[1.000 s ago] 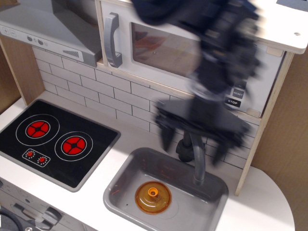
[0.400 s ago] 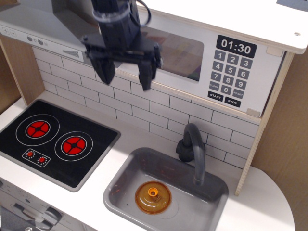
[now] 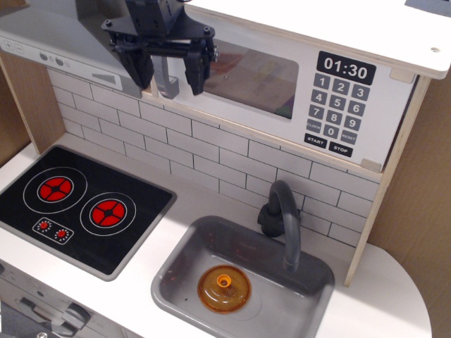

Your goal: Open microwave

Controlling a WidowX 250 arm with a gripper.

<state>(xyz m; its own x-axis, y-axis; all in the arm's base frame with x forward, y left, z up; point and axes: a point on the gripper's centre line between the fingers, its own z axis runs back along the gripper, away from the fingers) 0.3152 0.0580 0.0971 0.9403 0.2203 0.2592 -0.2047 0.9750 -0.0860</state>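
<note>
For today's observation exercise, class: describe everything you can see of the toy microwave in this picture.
The microwave is a wide white box, seemingly painted wood, mounted above the tiled wall under a white top. Its door looks closed, with a clear window, a black clock reading 01:30 and a grey keypad with START and STOP buttons. The grey bar handle stands upright at its left edge. The open black hand straddles the handle; contact is unclear.

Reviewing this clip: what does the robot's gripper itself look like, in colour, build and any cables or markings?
The gripper is all black, with a blocky body that widens into a flat crossbar carrying two tapered, claw-like fingers. No markings are legible, and no cables show clearly.
</note>
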